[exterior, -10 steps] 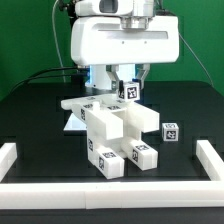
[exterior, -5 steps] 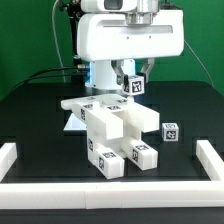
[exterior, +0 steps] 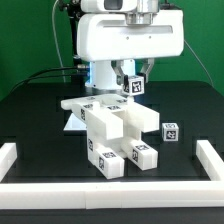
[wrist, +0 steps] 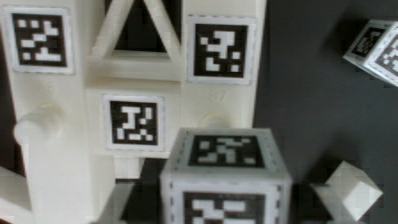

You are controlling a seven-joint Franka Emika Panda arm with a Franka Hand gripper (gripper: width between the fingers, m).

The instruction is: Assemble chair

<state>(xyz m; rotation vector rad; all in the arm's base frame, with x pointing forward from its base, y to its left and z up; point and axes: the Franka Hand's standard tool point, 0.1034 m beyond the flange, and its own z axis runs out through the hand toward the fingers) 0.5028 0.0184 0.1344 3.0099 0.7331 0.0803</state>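
Observation:
The chair (exterior: 110, 125) stands at the table's middle as a chunky white structure of slabs and bars with square tags. My gripper (exterior: 132, 82) hangs just behind and above it, shut on a small tagged white cube (exterior: 133, 87) held clear of the structure. In the wrist view the cube (wrist: 222, 175) fills the space at my gripper (wrist: 222, 198), with the chair's tagged bars (wrist: 134, 110) below it. A second loose tagged cube (exterior: 170, 130) lies on the table to the exterior view's right of the chair and also shows in the wrist view (wrist: 377, 50).
Plain white border rails run along the exterior view's left (exterior: 8, 156), right (exterior: 212, 158) and front (exterior: 110, 200) of the black table. The white robot base (exterior: 125, 45) stands behind the chair.
My gripper rose a little with the cube and shifted slightly to the exterior view's right. It is moving slowly now.

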